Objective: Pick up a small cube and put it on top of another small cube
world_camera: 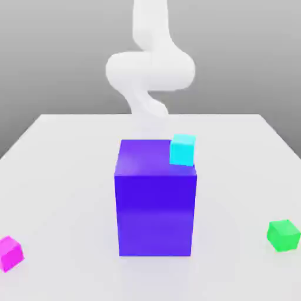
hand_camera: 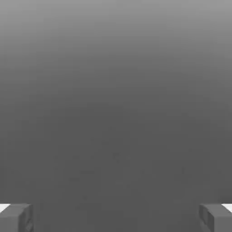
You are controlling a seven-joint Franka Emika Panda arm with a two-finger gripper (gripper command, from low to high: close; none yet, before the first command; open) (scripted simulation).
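Our pincer (hand_camera: 116, 217) hangs with its fingers spread wide and nothing between them. The pink cube (world_camera: 10, 253) sits on the worktop (world_camera: 64, 176), well apart from it, off to the side of the blue block (world_camera: 156, 200).

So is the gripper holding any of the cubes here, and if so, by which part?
Nothing is held. In the hand view the gripper stands wide open with only bare space between its fingers; the pink cube lies on the table.
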